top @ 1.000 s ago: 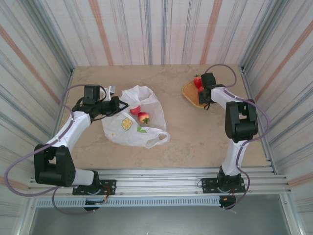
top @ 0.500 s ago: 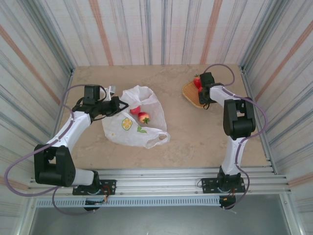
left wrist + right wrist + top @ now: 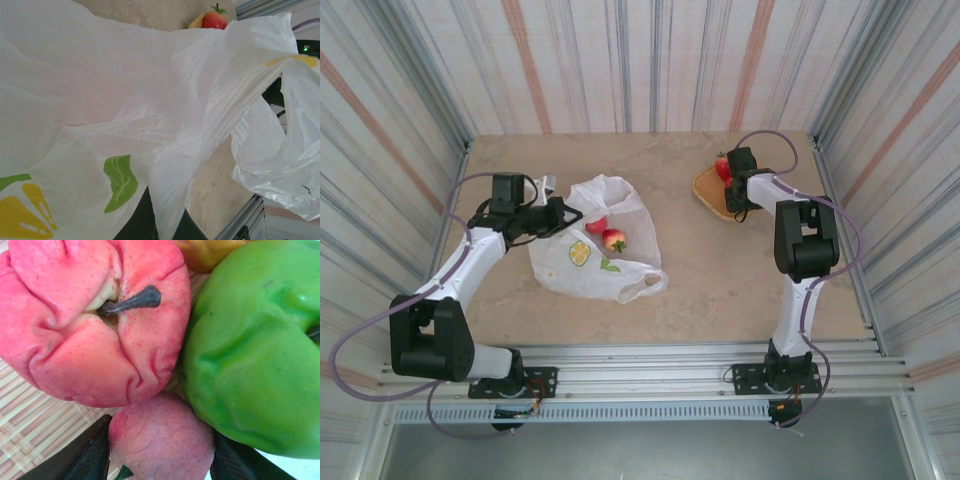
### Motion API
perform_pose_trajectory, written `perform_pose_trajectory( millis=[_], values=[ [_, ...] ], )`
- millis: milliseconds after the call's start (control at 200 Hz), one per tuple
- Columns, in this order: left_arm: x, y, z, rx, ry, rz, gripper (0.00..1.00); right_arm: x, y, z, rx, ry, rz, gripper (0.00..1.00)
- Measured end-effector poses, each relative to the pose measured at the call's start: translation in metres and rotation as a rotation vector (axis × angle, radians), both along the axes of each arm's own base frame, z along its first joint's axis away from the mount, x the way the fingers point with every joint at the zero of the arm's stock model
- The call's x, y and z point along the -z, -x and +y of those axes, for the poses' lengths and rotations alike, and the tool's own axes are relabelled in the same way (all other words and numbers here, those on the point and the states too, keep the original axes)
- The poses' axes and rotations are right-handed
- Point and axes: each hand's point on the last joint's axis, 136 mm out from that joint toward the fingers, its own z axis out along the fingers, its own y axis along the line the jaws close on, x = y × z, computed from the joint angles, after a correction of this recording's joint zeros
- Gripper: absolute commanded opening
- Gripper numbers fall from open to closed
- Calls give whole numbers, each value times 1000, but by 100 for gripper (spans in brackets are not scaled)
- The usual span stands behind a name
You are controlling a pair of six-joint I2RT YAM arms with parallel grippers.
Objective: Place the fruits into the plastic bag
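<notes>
Since earlier frame: right elbow swung slightly inward. The right fingers have narrowed onto peach on woven tray, touching both sides. The left fingers stay pinched on plastic bag, which lies on the table.

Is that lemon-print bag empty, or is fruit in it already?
Not empty. From above, a red apple and a smaller red fruit lie inside the plastic bag, near its middle.
</notes>
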Motion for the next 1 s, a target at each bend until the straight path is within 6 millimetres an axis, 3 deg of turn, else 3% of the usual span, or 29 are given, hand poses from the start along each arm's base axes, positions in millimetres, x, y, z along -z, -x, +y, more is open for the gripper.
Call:
perform_pose_trajectory(
  millis=[396,606,746,1002],
  values=[
    [-1,0,1,-1,7,2,0,-3,6,7,-12,-48,-2,46],
    [-1,1,0,1,16,9,0,-32,29,19,-15,-133,-52,45],
    [-2,1,-1,2,20,12,0,-61,49,48,-70,-208,-110,44],
    [-2,1,-1,3,22,12,0,-108,113,145,-317,-496,-198,42]
  ],
)
